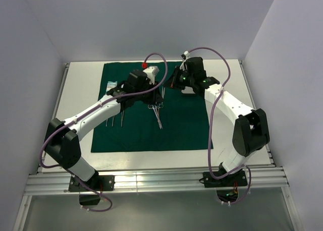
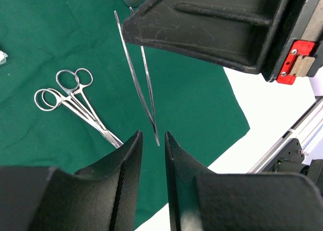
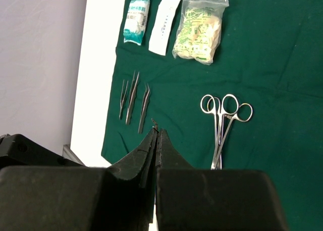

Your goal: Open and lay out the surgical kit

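Observation:
The dark green cloth (image 1: 176,125) lies spread flat on the table. At its far left edge lie three pale packets (image 3: 200,26). Below them three tweezers (image 3: 132,97) lie side by side, and two ring-handled clamps (image 3: 224,120) lie crossed at the middle. My right gripper (image 3: 156,132) is shut on one more pair of tweezers (image 2: 141,74), whose serrated tip pokes out between the fingertips. These tweezers hang above the cloth. Their lower end sits at the mouth of my left gripper (image 2: 153,134), which is open by a narrow gap and touches nothing. The clamps (image 2: 75,102) lie to its left.
White tabletop (image 1: 83,97) borders the cloth at the left, right and front, with a metal rail (image 1: 151,183) along the near edge. Grey walls close in the back and sides. Both arms meet over the cloth's back middle, the right gripper's black body (image 2: 212,29) just above the left one.

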